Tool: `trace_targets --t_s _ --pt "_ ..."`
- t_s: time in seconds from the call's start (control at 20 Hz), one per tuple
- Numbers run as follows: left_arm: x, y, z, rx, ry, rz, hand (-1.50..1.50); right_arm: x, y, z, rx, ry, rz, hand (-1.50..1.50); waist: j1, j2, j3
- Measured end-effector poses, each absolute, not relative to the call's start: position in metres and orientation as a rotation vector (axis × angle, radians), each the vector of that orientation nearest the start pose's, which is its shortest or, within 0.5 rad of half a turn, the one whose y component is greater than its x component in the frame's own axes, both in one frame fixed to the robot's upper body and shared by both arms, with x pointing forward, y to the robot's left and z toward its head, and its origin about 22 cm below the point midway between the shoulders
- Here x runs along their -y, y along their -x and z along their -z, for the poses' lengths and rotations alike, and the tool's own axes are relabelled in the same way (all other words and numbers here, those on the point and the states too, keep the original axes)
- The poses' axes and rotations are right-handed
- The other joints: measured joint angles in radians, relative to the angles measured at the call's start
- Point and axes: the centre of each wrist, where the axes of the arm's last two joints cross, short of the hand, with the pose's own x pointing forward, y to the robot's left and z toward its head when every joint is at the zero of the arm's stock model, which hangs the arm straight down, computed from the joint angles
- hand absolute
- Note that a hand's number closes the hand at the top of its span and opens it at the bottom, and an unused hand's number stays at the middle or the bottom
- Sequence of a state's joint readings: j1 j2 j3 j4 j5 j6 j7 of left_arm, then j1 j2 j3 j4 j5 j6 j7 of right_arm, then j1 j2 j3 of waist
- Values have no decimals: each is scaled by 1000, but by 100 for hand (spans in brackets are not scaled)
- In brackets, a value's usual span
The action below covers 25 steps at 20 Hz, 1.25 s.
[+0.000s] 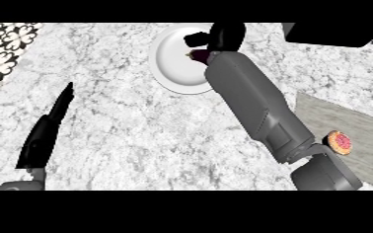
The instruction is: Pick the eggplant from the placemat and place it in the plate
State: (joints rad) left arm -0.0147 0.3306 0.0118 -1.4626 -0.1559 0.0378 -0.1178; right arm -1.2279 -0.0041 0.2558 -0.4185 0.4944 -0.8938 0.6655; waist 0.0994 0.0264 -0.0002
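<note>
Now my right hand (222, 35) hangs over the white plate (169, 61), fingers curled round the eggplant (198, 55), which sits above the plate's right side. If I let go this near the rim, it could roll onto the counter (131, 123). Only its dark purple end shows. My left hand (45, 131) rests open, lower left.

Single head view, steeply down onto counter (146, 128)

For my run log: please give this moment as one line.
right hand: over plate, shut on eggplant | left hand: open, resting at left | eggplant: not released
</note>
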Motion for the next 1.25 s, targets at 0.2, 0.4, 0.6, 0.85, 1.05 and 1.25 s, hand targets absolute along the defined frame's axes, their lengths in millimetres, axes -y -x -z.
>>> trace_targets --t_s 0.2,0.4,0.6,0.85,1.05,1.25 --pt "-317 -239 -2 1553 -423 354 0 54 -437 -111 1428 943 53 -150 -26 -8 0" --pt "-325 -233 1 1532 -445 322 0 60 -431 -108 1485 880 189 -150 -59 -18 1" --pt "-334 -226 3 1522 -459 300 0 76 -417 -93 1552 832 282 -150 -83 -24 1" --pt "-337 -223 7 1511 -469 289 0 116 -390 -69 1631 815 320 -150 -101 -27 1" --pt "-340 -217 6 1505 -472 292 0 144 -368 -57 1656 821 294 -150 -103 -29 1" --pt "-344 -212 4 1508 -475 288 0 172 -341 -53 1664 818 290 -150 -105 -30 0"
